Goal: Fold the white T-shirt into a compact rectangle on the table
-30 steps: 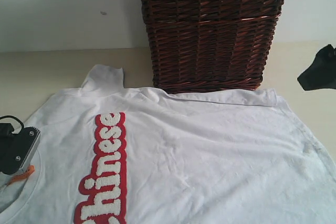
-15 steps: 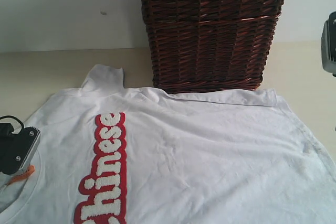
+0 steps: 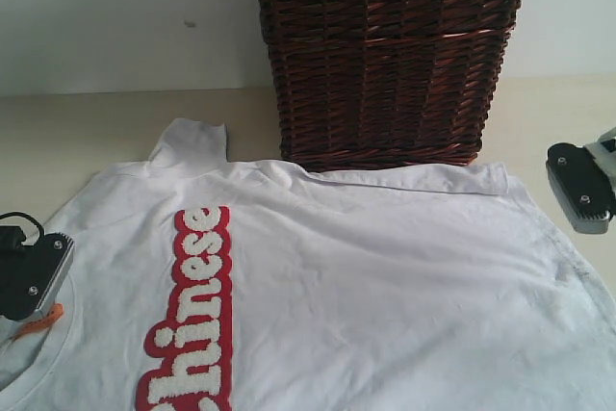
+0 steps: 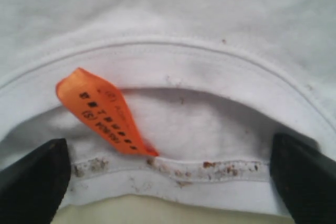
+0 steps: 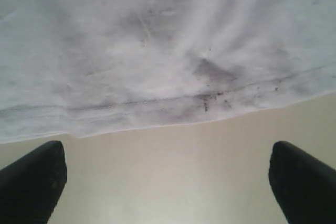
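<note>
Now | white T-shirt [image 3: 366, 276] lies flat on table [image 3: 96, 127], far edge by basket [image 3: 385, 55] | handling: judged light and limp, so pinch at collar [image 4: 173, 59] and hem [image 5: 157, 124] | left gripper [image 4: 168, 182] spread wide astride collar, holding nothing | right gripper [image 5: 168, 182] agape, empty, just off hem | change: right gripper has dropped toward the table; shirt and left gripper unmoved

White T-shirt [image 3: 385, 276]: fuzzy white lettering [image 3: 197, 305] outlined in red, running sideways along chest. Exterior view: "hinese" legible, first letter cut off by frame edge. Orange tag [image 4: 102, 109] at collar, left wrist view: rows of small dark print, one mark looks like "(S)", remainder too blurred to read.
</note>
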Controlling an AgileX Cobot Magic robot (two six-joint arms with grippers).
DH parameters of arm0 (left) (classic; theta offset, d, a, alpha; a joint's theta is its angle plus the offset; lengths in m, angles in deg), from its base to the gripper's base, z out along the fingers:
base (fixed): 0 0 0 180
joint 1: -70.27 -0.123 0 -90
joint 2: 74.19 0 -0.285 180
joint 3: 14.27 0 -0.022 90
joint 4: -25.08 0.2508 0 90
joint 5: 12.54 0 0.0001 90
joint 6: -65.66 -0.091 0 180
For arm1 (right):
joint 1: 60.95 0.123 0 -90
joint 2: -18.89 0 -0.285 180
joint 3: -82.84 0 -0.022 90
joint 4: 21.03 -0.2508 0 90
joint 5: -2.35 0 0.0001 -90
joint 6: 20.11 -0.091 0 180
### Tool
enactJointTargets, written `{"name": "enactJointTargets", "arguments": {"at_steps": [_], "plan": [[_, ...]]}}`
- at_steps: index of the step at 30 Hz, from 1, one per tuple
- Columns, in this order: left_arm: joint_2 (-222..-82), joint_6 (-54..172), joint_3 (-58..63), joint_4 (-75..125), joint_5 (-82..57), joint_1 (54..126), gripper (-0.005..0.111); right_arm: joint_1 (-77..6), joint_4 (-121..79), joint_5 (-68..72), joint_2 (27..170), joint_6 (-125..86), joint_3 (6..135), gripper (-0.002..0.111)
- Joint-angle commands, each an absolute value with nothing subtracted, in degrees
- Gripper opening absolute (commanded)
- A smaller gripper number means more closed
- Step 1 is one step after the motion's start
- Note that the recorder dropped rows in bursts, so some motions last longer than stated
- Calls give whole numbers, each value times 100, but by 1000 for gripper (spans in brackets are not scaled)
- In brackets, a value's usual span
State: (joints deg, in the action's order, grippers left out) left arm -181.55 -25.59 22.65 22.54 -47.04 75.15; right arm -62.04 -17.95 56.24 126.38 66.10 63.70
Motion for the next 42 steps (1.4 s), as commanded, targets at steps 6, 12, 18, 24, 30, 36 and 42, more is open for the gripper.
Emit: {"name": "enactJointTargets", "arguments": {"at_steps": [6,12,18,24,30,36,42], "plan": [[-18336,-2556,2363,2296,-4538,7493,105,-6228,-1748,5649,13621,6678,7218,105],[-18336,-2556,2363,2296,-4538,7493,105,-6228,-1735,5579,13876,6904,7288,105],[-18336,-2556,2363,2296,-4538,7493,105,-6228,-1966,5575,14044,7018,7288,105],[-18336,-2556,2363,2296,-4538,7493,105,-6228,-1897,5252,14184,7018,7288,105],[-18336,-2556,2363,2296,-4538,7493,105,-6228,-1790,5316,13908,7279,7288,105],[-18336,-2556,2363,2296,-4538,7493,105,-6228,-1816,5290,14113,7279,7288,105],[-18336,-2556,2363,2296,-4538,7493,105,-6110,-1753,5168,14171,7279,7288,105]]}}
